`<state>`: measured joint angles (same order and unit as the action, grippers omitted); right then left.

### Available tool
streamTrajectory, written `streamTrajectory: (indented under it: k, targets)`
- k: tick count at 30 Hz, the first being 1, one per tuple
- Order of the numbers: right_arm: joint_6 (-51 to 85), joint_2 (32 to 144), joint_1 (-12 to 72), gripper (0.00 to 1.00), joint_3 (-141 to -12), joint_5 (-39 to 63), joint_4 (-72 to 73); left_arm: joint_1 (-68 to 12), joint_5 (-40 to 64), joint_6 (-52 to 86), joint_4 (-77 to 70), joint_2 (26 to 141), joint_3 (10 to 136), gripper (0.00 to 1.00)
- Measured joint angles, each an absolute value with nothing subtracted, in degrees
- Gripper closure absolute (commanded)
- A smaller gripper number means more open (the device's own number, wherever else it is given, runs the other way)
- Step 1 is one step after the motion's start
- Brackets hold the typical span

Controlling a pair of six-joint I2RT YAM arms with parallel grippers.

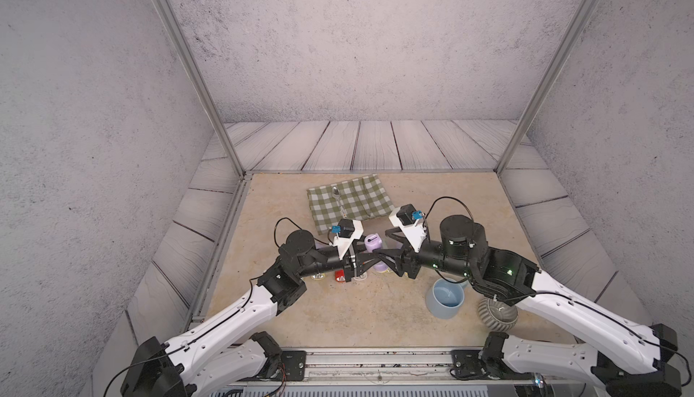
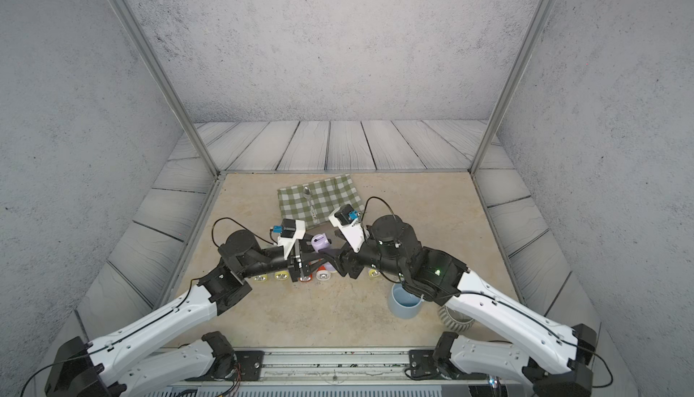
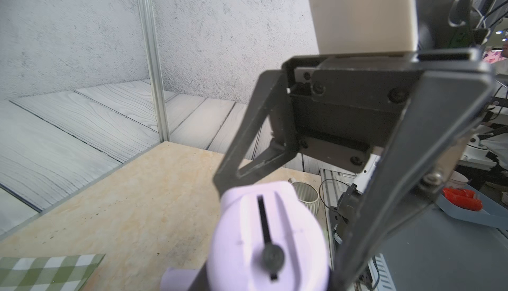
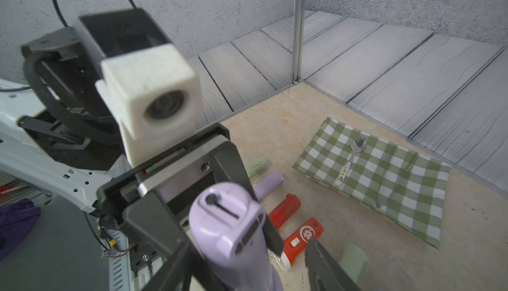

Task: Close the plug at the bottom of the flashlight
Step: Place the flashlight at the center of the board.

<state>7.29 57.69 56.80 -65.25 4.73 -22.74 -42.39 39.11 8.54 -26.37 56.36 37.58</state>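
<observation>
A pale purple flashlight (image 1: pixel 373 243) (image 2: pixel 320 242) stands upright above the table with its bottom end up. My left gripper (image 1: pixel 371 260) (image 3: pixel 264 287) is shut on its body. On the end face (image 3: pixel 247 237) a black round plug (image 3: pixel 272 256) (image 4: pixel 211 199) sits at one end of a thin black strap that lies in a groove. My right gripper (image 1: pixel 381 244) (image 4: pixel 247 276) is open, one finger on each side of the flashlight's body. One of its fingers (image 4: pixel 324 265) is clearly apart from the flashlight.
Several other flashlights lie in a row on the table below: orange (image 4: pixel 302 234), red (image 4: pixel 284 209), purple (image 4: pixel 268 183), green (image 4: pixel 257 165). A green checked cloth (image 1: pixel 360 196) with a spoon (image 1: pixel 336 196) lies behind. A blue mug (image 1: pixel 445 297) and a ribbed grey cup (image 1: pixel 497 314) stand front right.
</observation>
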Motion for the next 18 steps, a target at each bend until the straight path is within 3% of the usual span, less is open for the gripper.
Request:
streamTrajectory:
  k: [5, 18]
  targets:
    - [6.98, 53.47, 56.8, 0.17, -61.43, 3.4, -25.56, -42.39, 38.5, 7.66, -26.37, 55.99, 39.0, 1.0]
    - [8.12, 56.34, 56.8, 0.18, -56.01, 2.17, -25.74, -42.39, 38.22, 11.25, -29.58, 56.9, 39.38, 1.0]
